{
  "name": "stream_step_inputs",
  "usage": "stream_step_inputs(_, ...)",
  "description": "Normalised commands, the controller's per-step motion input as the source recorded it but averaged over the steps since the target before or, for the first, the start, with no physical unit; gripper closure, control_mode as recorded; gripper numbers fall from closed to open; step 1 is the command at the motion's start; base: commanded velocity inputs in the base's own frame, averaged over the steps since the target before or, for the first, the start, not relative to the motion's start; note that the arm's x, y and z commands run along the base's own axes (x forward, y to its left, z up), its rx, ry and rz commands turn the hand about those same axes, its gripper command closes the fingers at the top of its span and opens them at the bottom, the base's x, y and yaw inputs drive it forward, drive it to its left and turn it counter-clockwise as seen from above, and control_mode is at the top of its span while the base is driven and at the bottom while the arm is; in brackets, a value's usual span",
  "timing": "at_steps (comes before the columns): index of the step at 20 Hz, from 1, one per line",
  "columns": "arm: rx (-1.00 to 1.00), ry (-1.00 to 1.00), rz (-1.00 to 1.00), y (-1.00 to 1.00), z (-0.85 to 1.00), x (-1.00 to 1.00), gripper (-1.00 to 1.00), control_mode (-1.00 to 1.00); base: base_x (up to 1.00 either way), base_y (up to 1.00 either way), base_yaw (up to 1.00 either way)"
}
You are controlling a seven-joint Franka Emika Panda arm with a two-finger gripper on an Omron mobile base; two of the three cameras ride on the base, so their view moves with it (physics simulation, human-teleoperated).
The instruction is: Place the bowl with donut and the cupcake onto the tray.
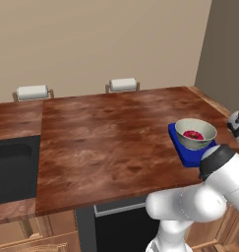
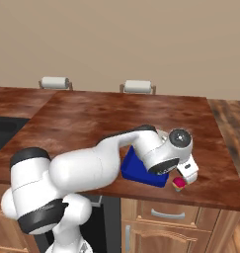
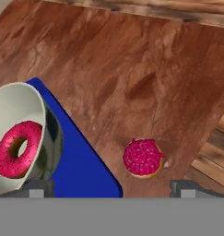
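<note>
Glossy reddish wood table [image 1: 106, 138] carries one flat rectangular blue tray [image 3: 81, 166], one round grey-green bowl [image 1: 195, 133] standing on it with one pink-iced ring donut [image 3: 19, 149] inside, and one small cupcake [image 3: 142, 157] on bare wood beside the tray. Hand [image 3: 111, 190] hovers above, fingers apart.

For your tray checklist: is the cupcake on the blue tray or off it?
Off. The cupcake sits on the wooden counter beside the tray.

White arm bent low and forward, hand [image 3: 109, 191] apparently open, empty
</note>
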Motion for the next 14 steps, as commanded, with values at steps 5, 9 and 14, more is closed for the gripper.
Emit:
stream_step_inputs(5,-0.06,0.17,0.1,-0.23,-0.28,0.0,-1.0,-1.0,0.0,0.0,0.0)
stream_step_inputs(9,0.0,0.1,0.07,-0.09,-0.26,-0.01,-1.0,-1.0,0.0,0.0,0.0)
stream_step_inputs(14,0.02,0.05,0.06,-0.1,-0.27,-0.1,-1.0,-1.0,0.0,0.0,0.0)
